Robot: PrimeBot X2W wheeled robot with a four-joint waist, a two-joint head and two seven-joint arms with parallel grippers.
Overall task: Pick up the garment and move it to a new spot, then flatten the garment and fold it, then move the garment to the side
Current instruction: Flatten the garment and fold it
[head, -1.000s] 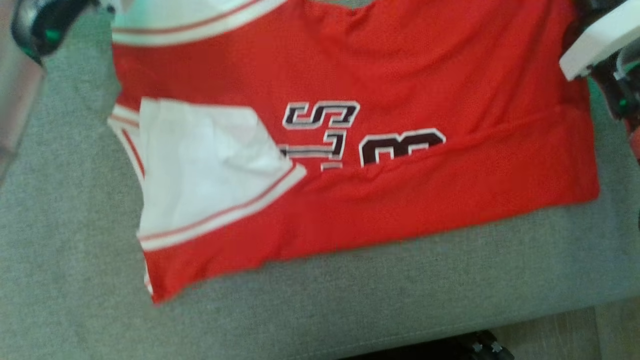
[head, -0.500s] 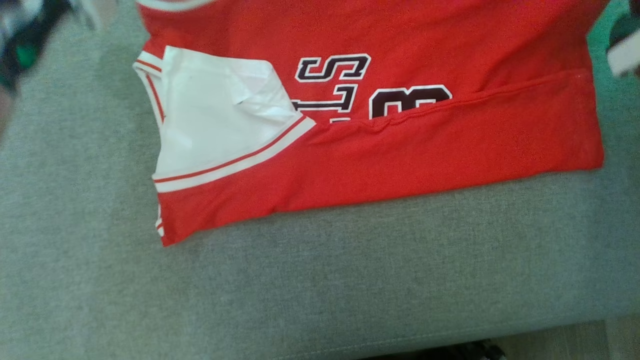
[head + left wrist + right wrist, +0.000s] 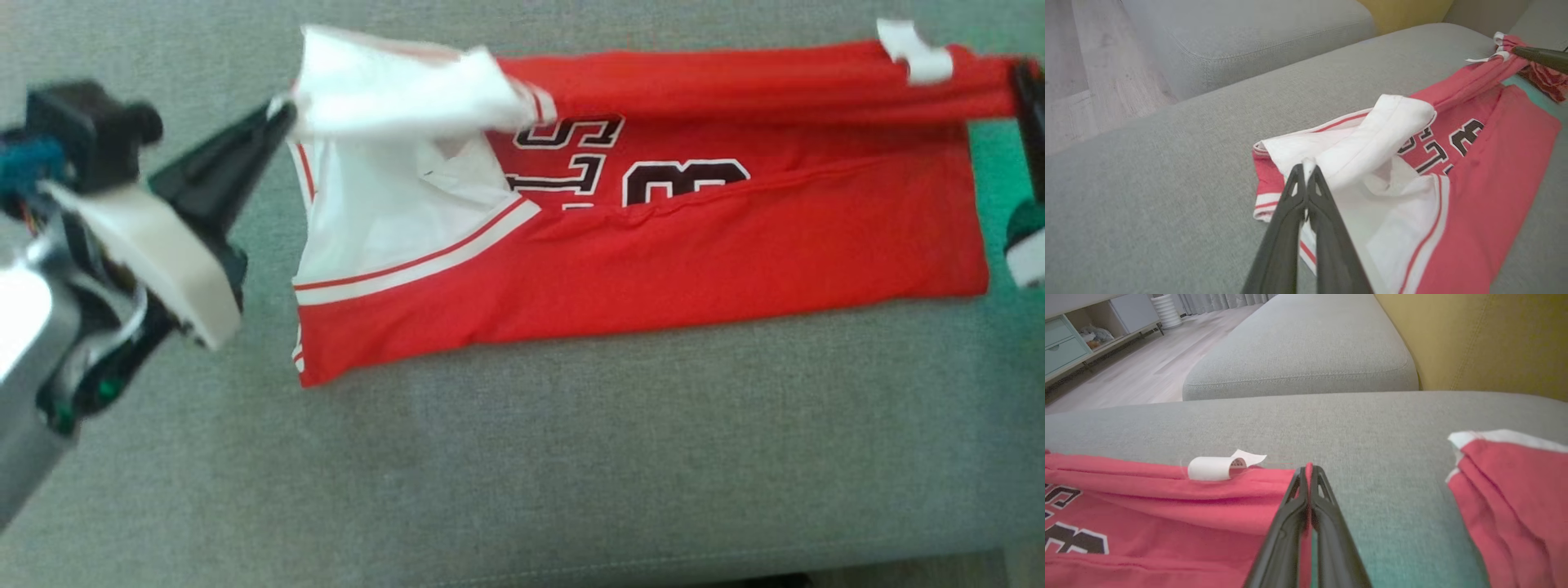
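Observation:
The garment (image 3: 653, 261) is a red jersey with white trim and dark lettering, lying on the grey sofa seat (image 3: 571, 457). Its far edge is lifted and stretched in a band between both grippers, above the flat part. My left gripper (image 3: 282, 114) is shut on the white corner at the left end. In the left wrist view, the left gripper (image 3: 1305, 167) pinches white fabric of the garment (image 3: 1486, 183). My right gripper (image 3: 1024, 77) is shut on the red edge at the right end. The right wrist view shows the right gripper (image 3: 1308, 469) shut on the garment (image 3: 1167, 498) beside a curled white label (image 3: 1216, 466).
Another red cloth (image 3: 1506, 490) lies right of my right gripper, with a teal patch (image 3: 992, 163) beside the garment's right end. A yellow back cushion (image 3: 1486, 339) rises behind the seat. A second grey cushion (image 3: 1298, 355), wood floor (image 3: 1147, 371) and a cabinet (image 3: 1069, 343) lie beyond.
The head camera has shifted. The garment's far edge, earlier out past the top of the picture, now hangs stretched between both grippers, brought nearer over the flat part.

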